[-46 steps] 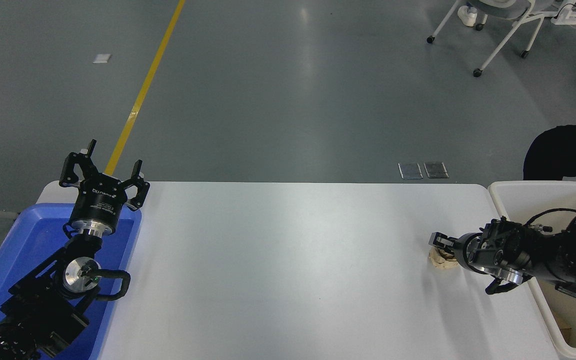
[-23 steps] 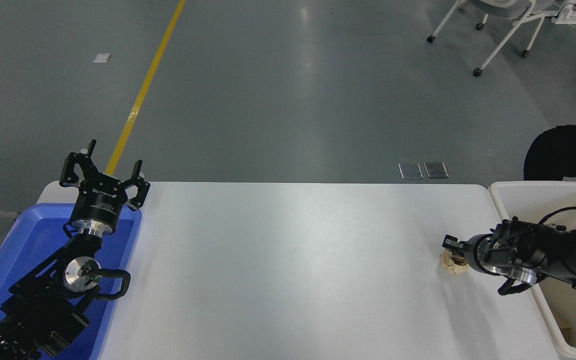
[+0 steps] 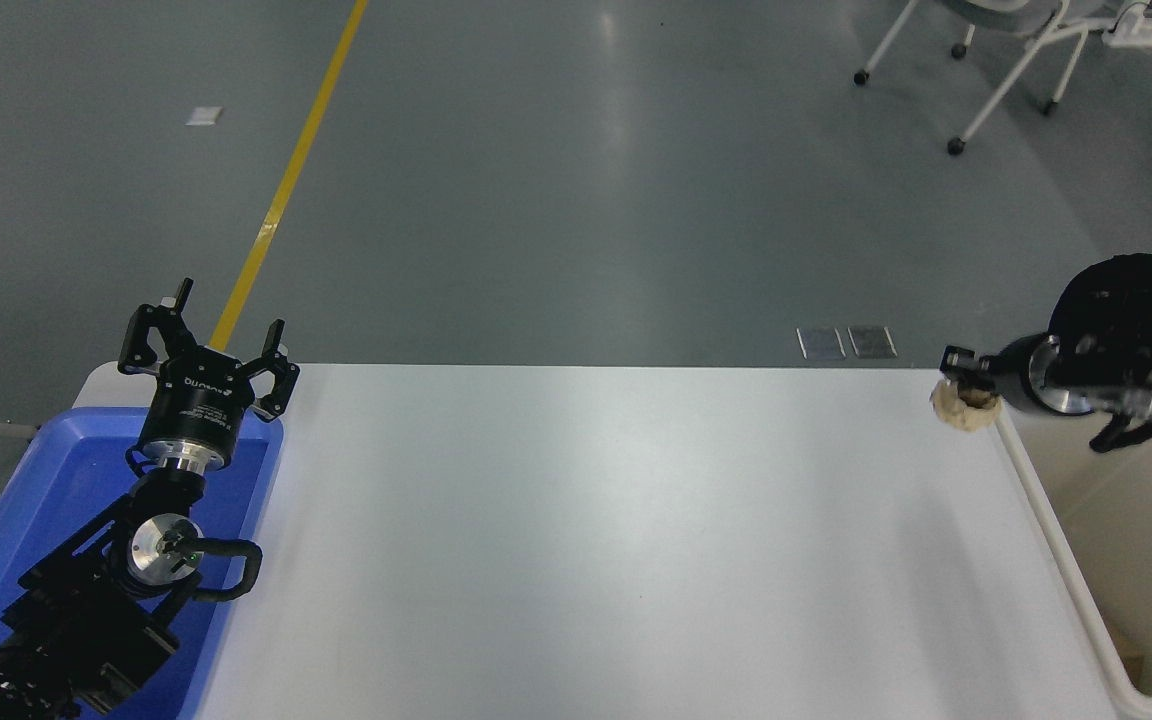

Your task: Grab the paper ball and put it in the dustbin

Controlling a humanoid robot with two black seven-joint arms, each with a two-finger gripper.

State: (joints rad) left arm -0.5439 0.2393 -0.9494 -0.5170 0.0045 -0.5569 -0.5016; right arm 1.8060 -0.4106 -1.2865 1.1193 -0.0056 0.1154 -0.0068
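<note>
My right gripper (image 3: 966, 385) is shut on the paper ball (image 3: 960, 410), a tan wrinkly wad, and holds it high above the table's far right corner. The ball hangs just left of the dustbin (image 3: 1066, 570), an off-white tub that runs along the table's right edge. The right arm reaches in from the right edge over the dustbin and hides its far end. My left gripper (image 3: 204, 345) is open and parked at the lower left over the blue tray.
A bright blue tray (image 3: 26, 500) lies at the table's left end under the left arm. The white table (image 3: 586, 540) spans the middle. Chair legs on castors (image 3: 956, 145) stand on the grey floor beyond.
My right gripper has lifted the paper ball off the table and carried it up and to the right, to beside the dustbin's rim. The left arm has not moved.
</note>
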